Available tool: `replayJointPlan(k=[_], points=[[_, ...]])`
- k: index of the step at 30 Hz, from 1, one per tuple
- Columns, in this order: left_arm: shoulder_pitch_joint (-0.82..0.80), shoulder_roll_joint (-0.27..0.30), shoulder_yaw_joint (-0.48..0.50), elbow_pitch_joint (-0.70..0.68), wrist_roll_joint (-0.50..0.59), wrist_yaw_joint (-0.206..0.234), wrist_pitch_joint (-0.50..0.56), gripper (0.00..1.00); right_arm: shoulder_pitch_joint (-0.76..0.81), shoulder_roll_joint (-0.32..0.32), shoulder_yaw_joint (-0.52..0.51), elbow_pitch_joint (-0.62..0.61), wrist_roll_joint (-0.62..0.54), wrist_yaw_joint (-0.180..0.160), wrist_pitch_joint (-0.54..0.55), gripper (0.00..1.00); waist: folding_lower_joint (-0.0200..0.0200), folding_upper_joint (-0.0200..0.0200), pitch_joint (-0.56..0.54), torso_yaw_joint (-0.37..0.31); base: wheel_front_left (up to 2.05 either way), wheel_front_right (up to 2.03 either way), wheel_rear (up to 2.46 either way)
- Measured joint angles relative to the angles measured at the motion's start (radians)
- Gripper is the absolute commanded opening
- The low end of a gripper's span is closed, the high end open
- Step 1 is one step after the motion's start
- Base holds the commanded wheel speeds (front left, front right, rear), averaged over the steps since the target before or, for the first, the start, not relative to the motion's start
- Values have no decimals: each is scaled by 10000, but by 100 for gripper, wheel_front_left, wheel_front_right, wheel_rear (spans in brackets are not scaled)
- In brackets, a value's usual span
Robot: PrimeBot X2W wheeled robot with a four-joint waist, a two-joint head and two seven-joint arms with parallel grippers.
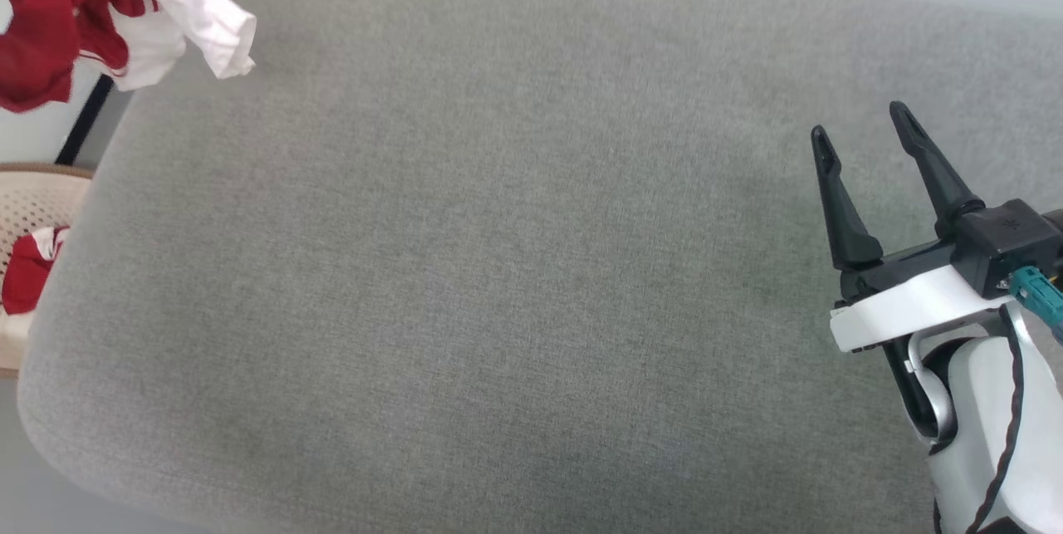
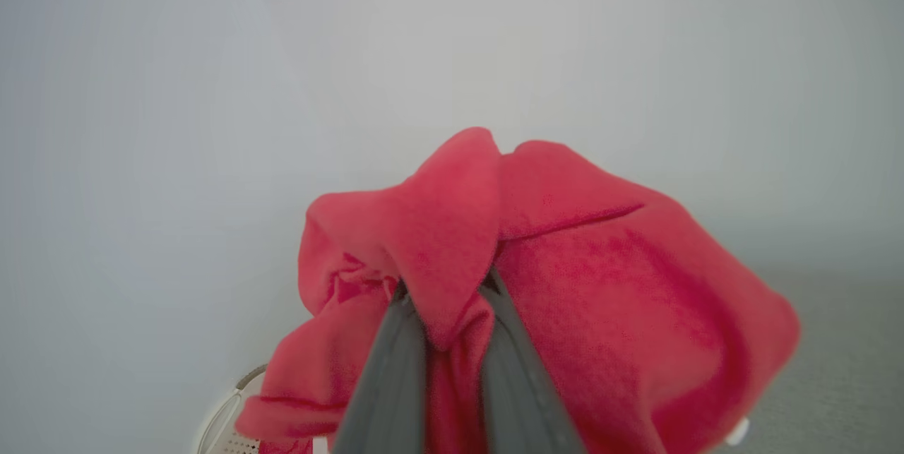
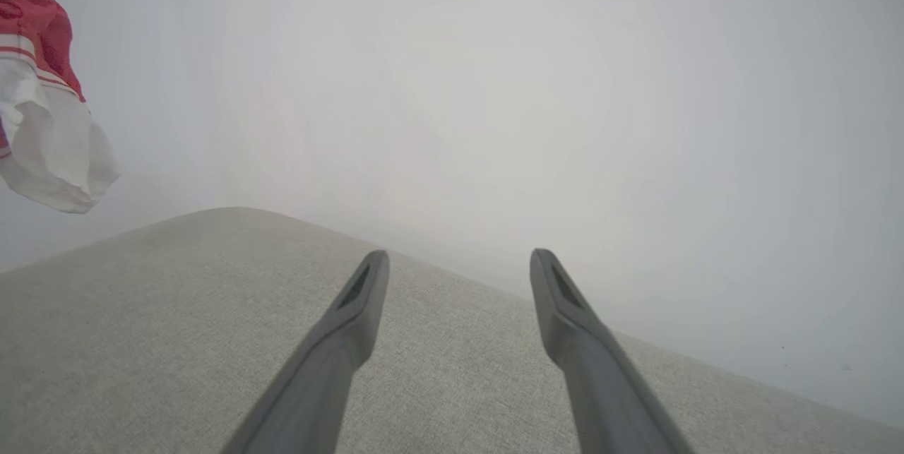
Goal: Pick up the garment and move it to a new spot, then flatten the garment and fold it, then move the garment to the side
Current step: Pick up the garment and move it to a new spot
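The garment [image 1: 50, 15], red with white sleeve ends and red-and-white stripe trim, hangs in the air at the head view's top left, above the far left corner of the grey cushioned surface [image 1: 498, 268]. In the left wrist view my left gripper [image 2: 445, 291] is shut on a bunched fold of the garment [image 2: 600, 284], red cloth draping over both fingers. My right gripper [image 1: 864, 131] stands open at the right over the cushion, nothing between its fingers [image 3: 360, 291]. A white sleeve end of the garment [image 3: 49, 143] dangles at the right wrist view's upper left.
A pale perforated basket [image 1: 33, 202] stands off the cushion's left edge with another red and white cloth [image 1: 25, 272] in it. A dark rod [image 1: 83, 123] runs down beside it. The cushion's rounded edge runs along the front left.
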Motion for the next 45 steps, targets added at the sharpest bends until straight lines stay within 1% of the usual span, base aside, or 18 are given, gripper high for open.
replayJointPlan(k=[6, 12, 21, 27, 32, 33, 34, 37, 41, 45], points=[[431, 355, -456, -1854, -265, 0, 876, 0, 192, 150, -240, 153, 6, 0, -146, 100, 0, 0, -581, -161, 0, 0, 0], [1052, 612, -667, -4230, -573, 29, 1919, 0, 353, 305, -663, 207, 6, 0, -313, 100, 0, 0, -878, -689, 0, 0, 0], [2184, 629, -1018, -7729, -968, 412, 3496, 0, 520, 583, -1325, 209, -50, 0, -483, 100, 0, 0, -1024, -1984, 0, 0, 0], [2753, 337, -1590, -9260, -1241, 495, 4249, 0, 664, 788, -1745, 188, -148, -2, -562, 100, 0, 1, -985, -2951, 0, 0, 0], [3200, -4, -2316, -9906, -1258, 439, 4656, 0, 794, 993, -1881, 163, -198, -2, -581, 100, 0, 0, -867, -3707, 0, 0, 0], [3302, -82, -2493, -9960, -1271, 420, 4707, 0, 794, 1035, -1883, 163, -198, -2, -587, 100, 0, 0, -832, -3846, 0, 0, 0], [3302, -82, -2493, -9960, -1271, 420, 4707, 0, 794, 1035, -1883, 163, -198, -2, -587, 100, 0, 0, -832, -3846, 0, 0, 0], [3692, -324, -2982, -10004, -1367, 378, 4880, 0, 794, 1124, -1873, 186, -198, 0, -610, 100, 0, 0, -709, -4234, 0, 0, 0], [4323, -548, -3591, -9674, -1444, 307, 4999, 0, 794, 1231, -1820, 251, -167, -2, -625, 100, 0, 0, -520, -4637, 0, 0, 0], [4868, -656, -4148, -8960, -1517, 221, 5078, 0, 794, 1312, -1756, 276, -92, -2, -627, 100, 0, 0, -341, -4878, 0, 0, 0]])
